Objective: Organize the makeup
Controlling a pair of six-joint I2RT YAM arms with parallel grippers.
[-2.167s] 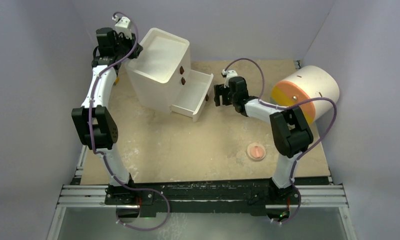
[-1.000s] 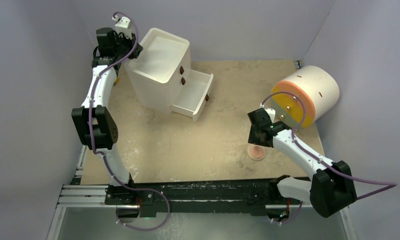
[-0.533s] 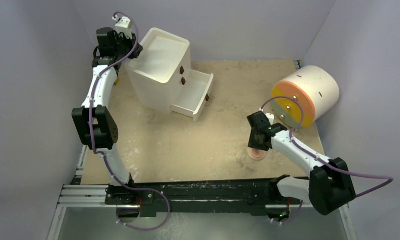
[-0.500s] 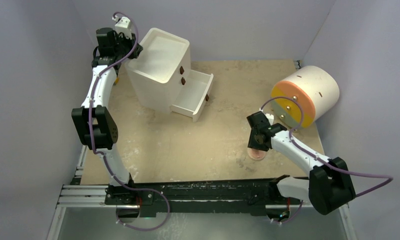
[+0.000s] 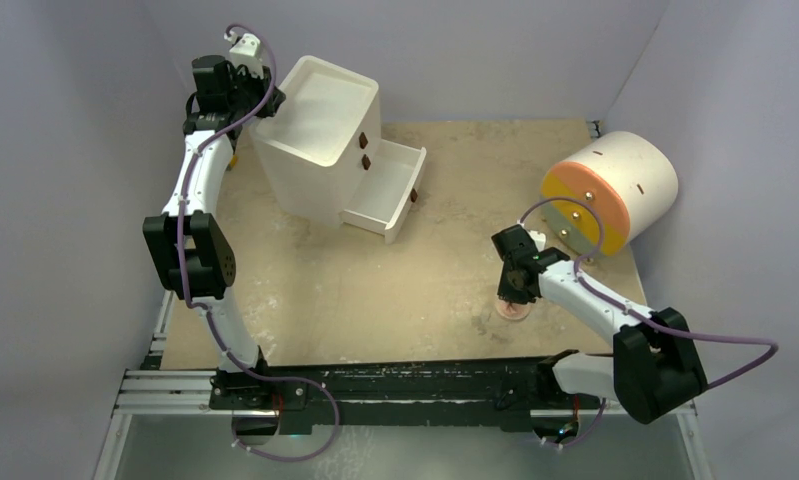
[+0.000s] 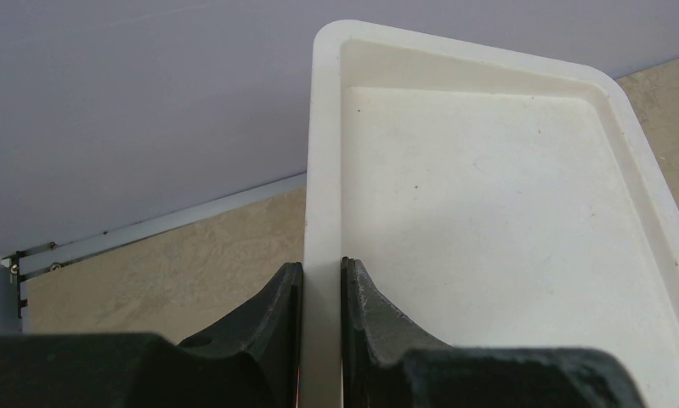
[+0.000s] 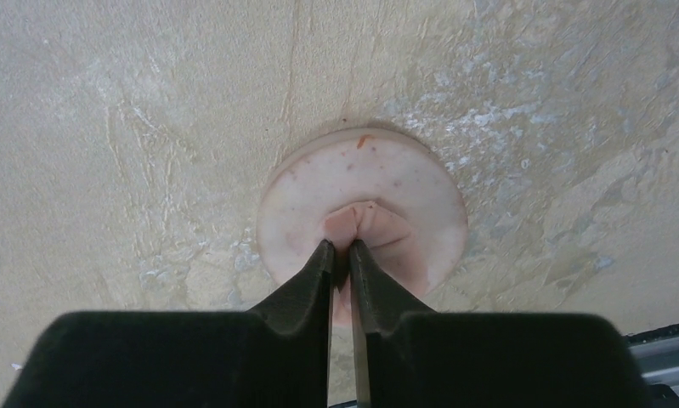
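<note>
The only piece of makeup I can see is a round pink compact (image 5: 516,309) lying flat on the table at the near right. My right gripper (image 5: 513,291) points down onto it. In the right wrist view the compact (image 7: 408,191) has a raised pink fold at its middle, and my right gripper (image 7: 342,246) is shut on that fold. My left gripper (image 5: 264,103) is at the far left, shut on the top rim of the white cabinet (image 5: 320,120). The left wrist view has both fingers of my left gripper (image 6: 322,265) pressed against the cabinet's rim (image 6: 323,161).
The cabinet's bottom drawer (image 5: 385,192) is pulled open toward the table's middle; it is empty. A large white cylinder with an orange-yellow face (image 5: 615,185) lies on its side at the far right, close behind my right arm.
My right gripper has come down onto the pink compact and closed on its middle fold. The left arm and the cabinet have not moved.
</note>
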